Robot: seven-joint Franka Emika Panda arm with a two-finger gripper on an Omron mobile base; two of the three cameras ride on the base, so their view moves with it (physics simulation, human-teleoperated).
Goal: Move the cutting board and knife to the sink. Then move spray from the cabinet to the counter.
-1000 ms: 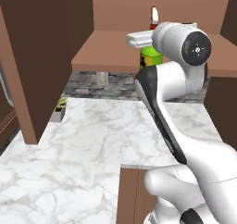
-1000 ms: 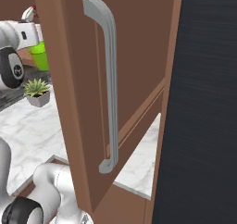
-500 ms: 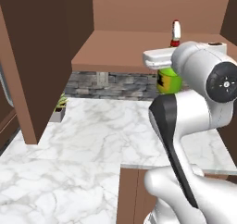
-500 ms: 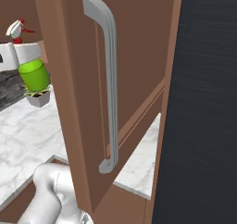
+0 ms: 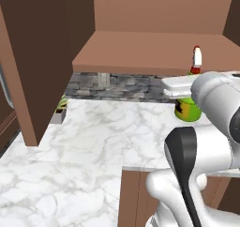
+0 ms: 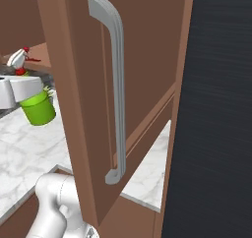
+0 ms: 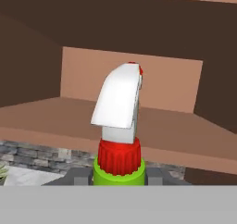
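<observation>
One wide cabinet (image 5: 154, 15) is taking up the top of the left base view, its shelf (image 5: 150, 52) lying bare w/ its front edge overhanging the counter (image 5: 93, 141). Marble is stretching wide and free to the left and centre; its near edge is stepping in at a notch beside the arm. A tall open cabinet door (image 6: 98, 109) w/ a long grey handle (image 6: 115, 89) is standing just right of the bottle in the right base view, cutting off room on that side; a black panel (image 6: 216, 109) is rising beyond it.

Arm (image 5: 206, 127) is rising from lower right, elbow bent, forearm reaching out level w/ the shelf edge.

Spray (image 5: 188, 106) is hanging in the air above the counter, just in front of and below the shelf edge, approx upright: long axis vertical, green body down, white-and-red head (image 7: 118, 98) up. Which way the nozzle is facing I cannot tell.

Gripper (image 7: 118, 174) is clamping the spray at its neck, fingers (image 7: 76, 176) either side.

A small potted plant (image 5: 60, 106) is sitting at the back wall, well left.
</observation>
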